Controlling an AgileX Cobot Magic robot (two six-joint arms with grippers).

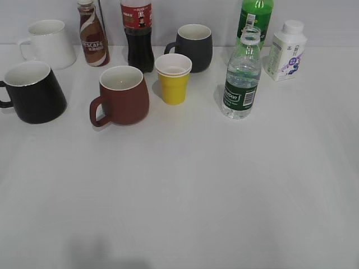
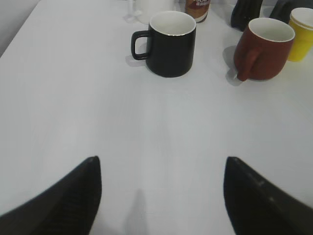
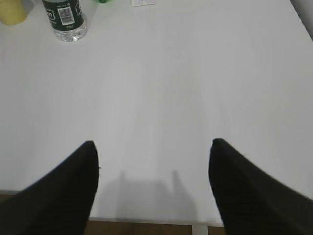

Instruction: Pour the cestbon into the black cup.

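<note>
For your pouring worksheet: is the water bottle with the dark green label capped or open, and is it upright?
Open and upright: the water bottle shows a bare threaded neck with no cap and stands on its base on the table.

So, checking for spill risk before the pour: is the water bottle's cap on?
No, the cestbon stands upright with an open, capless neck in the exterior view.

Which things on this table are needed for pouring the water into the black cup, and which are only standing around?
Needed:
cestbon bottle, uncapped, upright
black cup, far left
left gripper and right gripper, both open

Only standing around:
reddish-brown mug
yellow cup
dark-grey mug
white mug
cola bottle
coffee bottle
green soda bottle
white milk bottle
</note>
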